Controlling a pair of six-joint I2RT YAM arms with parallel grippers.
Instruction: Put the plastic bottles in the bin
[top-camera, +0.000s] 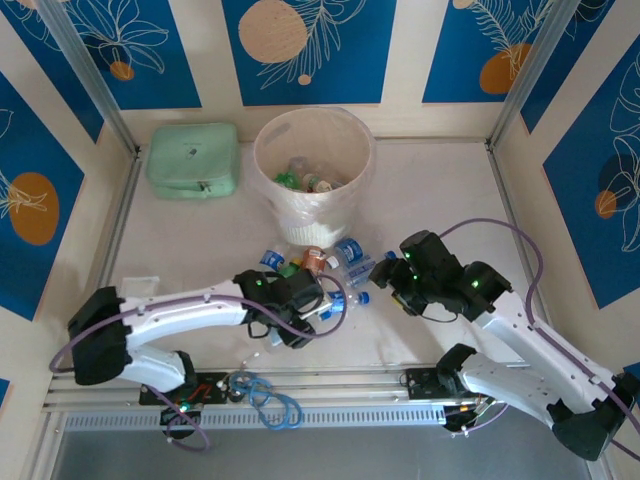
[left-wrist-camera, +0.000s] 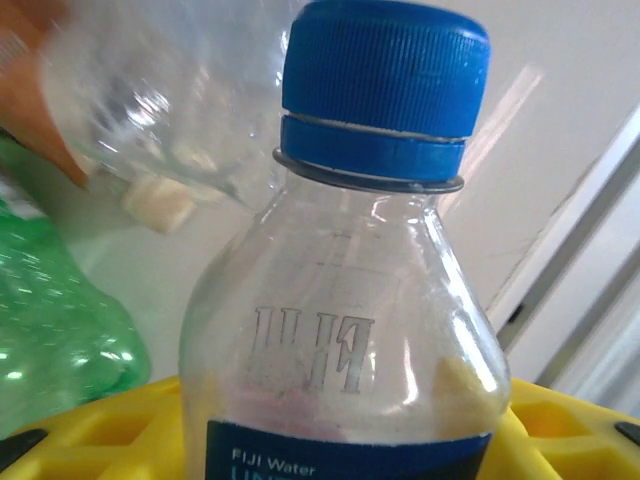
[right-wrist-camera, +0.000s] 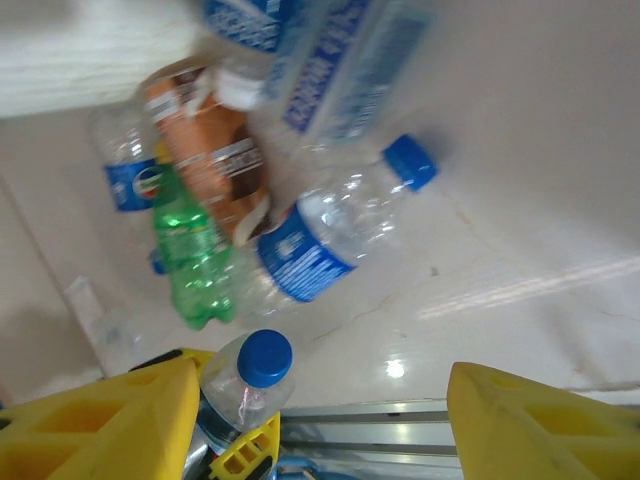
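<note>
Clear Fiji bottle (left-wrist-camera: 345, 330), blue cap, clamped between the left fingers (left-wrist-camera: 575, 430) at mid tabletop (top-camera: 440, 200). Right fingers (right-wrist-camera: 540, 420) spread wide, holding nothing, just right of the loose bottles (top-camera: 335, 260) heaped before the bin (top-camera: 318, 212). Bin sits toward the far edge, several bottles inside; mint case (top-camera: 193, 160) to its left.

The Fiji bottle (left-wrist-camera: 345, 300) is clear with a blue cap and dark-blue label, beside a green bottle (right-wrist-camera: 190, 255), a brown-labelled bottle (right-wrist-camera: 215, 150) and a clear blue-labelled bottle (right-wrist-camera: 335, 235), the bin (top-camera: 316, 216) is translucent white and peach-pink inside, the case (top-camera: 193, 160) mint-green, the tabletop (top-camera: 440, 190) off-white, and the walls (top-camera: 350, 50) blue with white leaf outlines and orange discs.
</note>
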